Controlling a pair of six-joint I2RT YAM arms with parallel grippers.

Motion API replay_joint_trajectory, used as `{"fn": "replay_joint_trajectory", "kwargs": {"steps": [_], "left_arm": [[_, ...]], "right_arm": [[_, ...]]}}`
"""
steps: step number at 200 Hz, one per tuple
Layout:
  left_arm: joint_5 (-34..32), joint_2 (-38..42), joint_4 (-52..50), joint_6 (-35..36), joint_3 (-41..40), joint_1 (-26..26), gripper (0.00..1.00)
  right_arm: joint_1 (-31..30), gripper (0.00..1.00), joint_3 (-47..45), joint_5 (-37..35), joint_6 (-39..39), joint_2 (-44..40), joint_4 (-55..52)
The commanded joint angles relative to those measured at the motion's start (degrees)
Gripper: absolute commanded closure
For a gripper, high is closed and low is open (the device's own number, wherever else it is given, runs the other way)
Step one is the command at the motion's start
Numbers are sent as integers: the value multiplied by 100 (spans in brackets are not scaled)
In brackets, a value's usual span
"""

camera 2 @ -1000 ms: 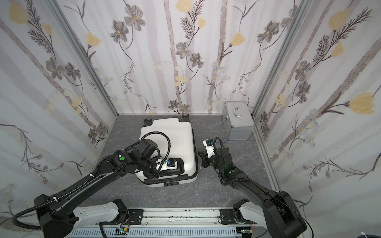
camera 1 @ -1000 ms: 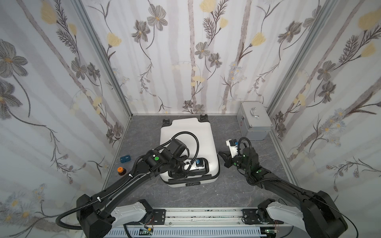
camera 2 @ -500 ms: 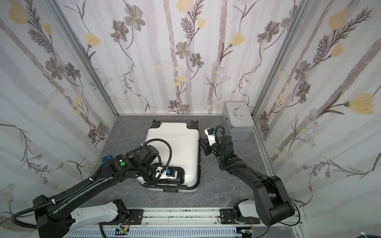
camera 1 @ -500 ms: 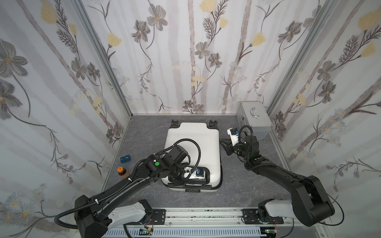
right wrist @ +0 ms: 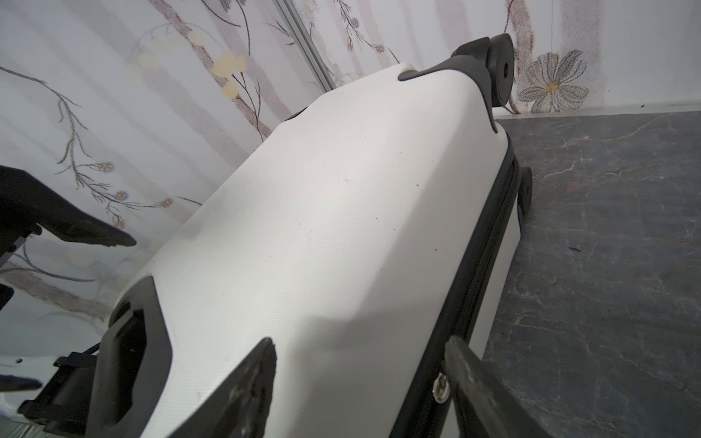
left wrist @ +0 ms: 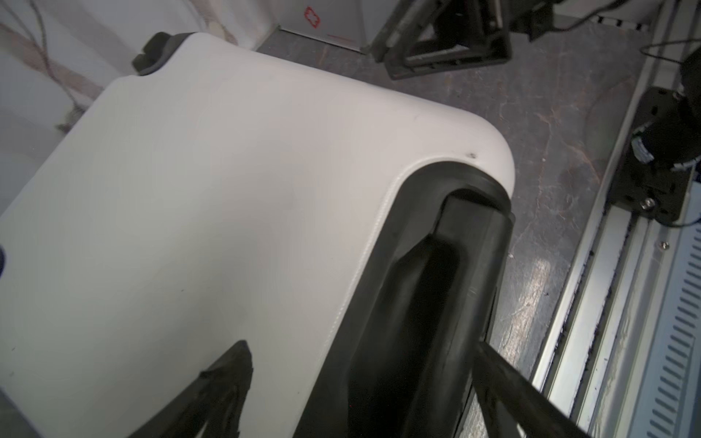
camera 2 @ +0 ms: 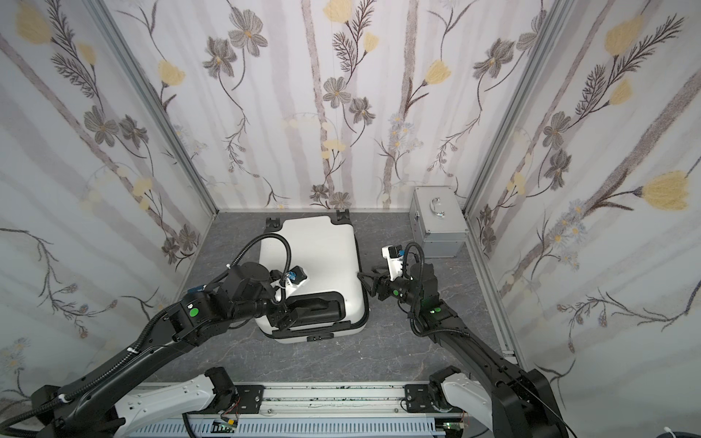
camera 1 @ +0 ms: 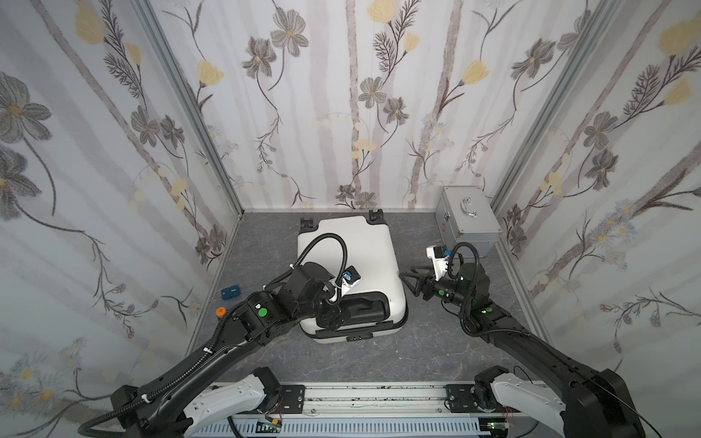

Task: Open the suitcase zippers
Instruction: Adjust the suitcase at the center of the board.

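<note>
In both top views the white hard-shell suitcase point(camera 1: 352, 246) point(camera 2: 322, 246) lies flat in the middle of the grey marbled floor point(camera 1: 379, 352), with its black wheels point(camera 1: 375, 215) toward the back wall and its recessed handle point(camera 1: 364, 307) toward the robot. The left gripper point(camera 1: 335, 316) hangs over that handle end. In the left wrist view its fingers point(left wrist: 227, 379) stand wide apart, one above the white shell and the other past the outer side of the black handle, clamped on nothing. The right gripper point(camera 1: 410, 281) sits at the suitcase's right flank, jaws parted, just beside the shell's edge. In the right wrist view one finger point(right wrist: 258, 371) is over the white top and the other is down by the side. There the black zip band point(right wrist: 493, 246) runs closed between the two shell halves, and a small silver zip pull point(right wrist: 440, 386) shows just beside the lower finger; whether they touch cannot be told. A silver metal case point(camera 1: 466, 223) stands in the far right corner. A blue object point(camera 1: 230, 292) and an orange cap point(camera 1: 220, 311) lie near the left wall
</note>
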State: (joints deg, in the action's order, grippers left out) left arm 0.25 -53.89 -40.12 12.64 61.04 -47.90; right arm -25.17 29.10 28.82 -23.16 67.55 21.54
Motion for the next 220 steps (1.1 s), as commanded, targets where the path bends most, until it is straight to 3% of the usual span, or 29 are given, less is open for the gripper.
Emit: {"fn": "replay_joint_trajectory", "kwargs": {"steps": [1,28,67,86,156,220], "left_arm": [[-1424,141,-112,-1809,137,320,8],[-1075,-92,-810,-2475,484,1310,13],[-609,-494,-878,-2801,623,2059,9],[-237,-598,-681,-2820,521,2339,12],[298,-1472,-118,-2586,357,2513,16],[795,-2382,559,-2425,422,2514,18]], "right_arm": [[-152,26,-169,99,-747,-355,65],[-455,24,-211,117,-838,-702,-258],[-925,23,-327,71,-1109,-901,-365],[-1188,24,-370,62,-1161,-895,-314],[-1863,27,-336,-167,-948,-651,-186],[-2910,32,-169,-1004,-682,-218,145]]}}
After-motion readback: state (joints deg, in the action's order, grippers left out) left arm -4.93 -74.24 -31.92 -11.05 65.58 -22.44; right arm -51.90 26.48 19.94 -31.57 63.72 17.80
